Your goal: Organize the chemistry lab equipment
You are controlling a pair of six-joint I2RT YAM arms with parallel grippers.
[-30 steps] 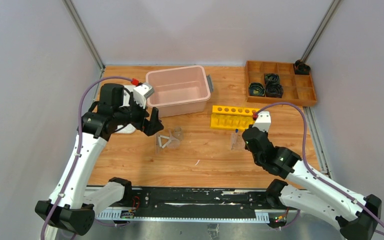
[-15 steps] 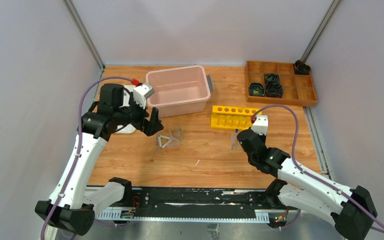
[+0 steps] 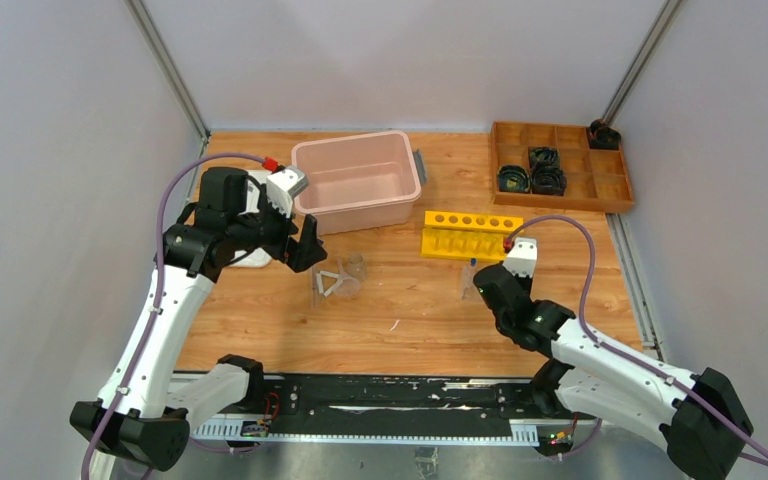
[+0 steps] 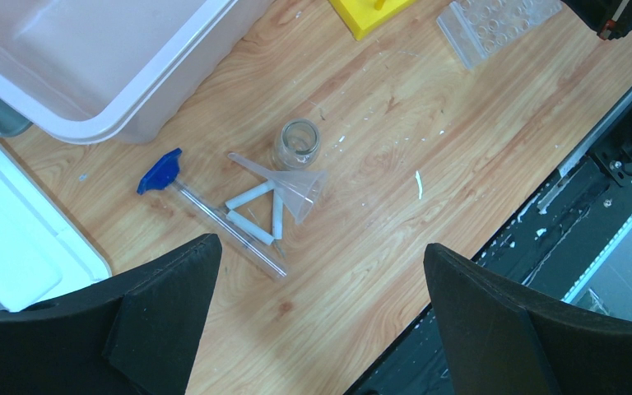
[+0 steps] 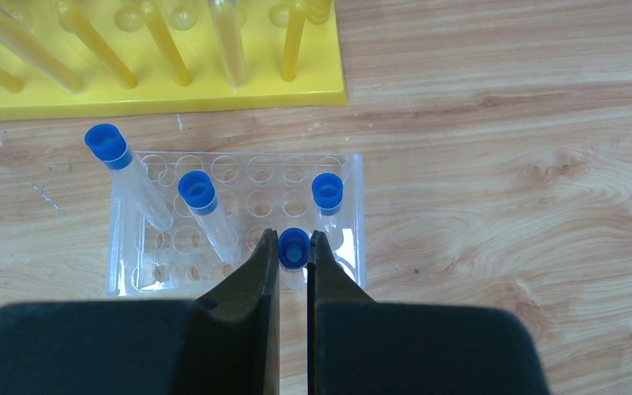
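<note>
right end effector (image 5: 294, 240) closed on the cap of a blue-capped tube (image 5: 294, 250) standing in the clear rack (image 5: 341, 177), yellow rack (image 5: 173, 97) beyond its tips. left end effector (image 4: 321, 251) wide open above the desk (image 4: 395, 123), funnel (image 4: 296, 188) and beaker (image 4: 298, 144) just ahead of its tips.

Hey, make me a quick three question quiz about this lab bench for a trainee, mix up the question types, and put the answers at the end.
1. True or false: the left gripper has its jaws shut.
2. Fill in the blank: the right gripper is shut on a small tube with a ___ cap.
3. Count: in the right wrist view, how many blue caps show over the clear rack, the gripped one included?

Key
1. False. It is open and holds nothing.
2. Blue.
3. Four.
</note>
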